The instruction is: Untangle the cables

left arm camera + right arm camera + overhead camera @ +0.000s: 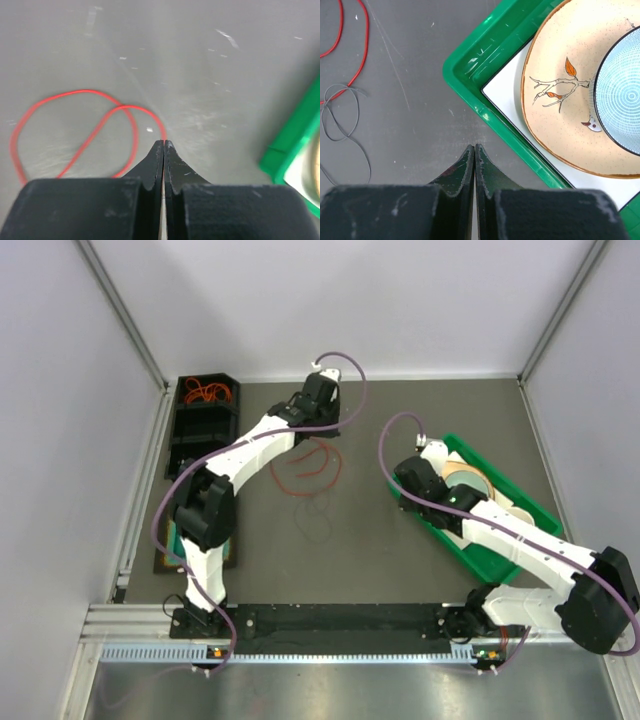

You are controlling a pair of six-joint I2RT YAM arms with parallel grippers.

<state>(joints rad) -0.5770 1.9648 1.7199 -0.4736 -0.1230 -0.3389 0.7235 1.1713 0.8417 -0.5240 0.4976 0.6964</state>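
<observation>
An orange-red cable (pixel 312 466) lies in loose loops on the grey table, with a thin dark cable (pixel 318 520) just in front of it. My left gripper (pixel 323 432) is shut and empty, above the orange-red cable; in the left wrist view the cable (pixel 127 107) passes beneath the closed fingertips of that gripper (pixel 164 142). My right gripper (pixel 474 147) is shut and empty, low over the bare table beside the green tray's corner. In the right wrist view the dark cable (pixel 345 117) and the red one (pixel 364 45) lie at the far left.
A green tray (pixel 432 528) at the right holds a beige plate (pixel 560 85) and a blue bowl (pixel 625 95). A black bin (pixel 207 392) at the back left holds more orange-red cords. A green-and-black pad lies by the left arm's base.
</observation>
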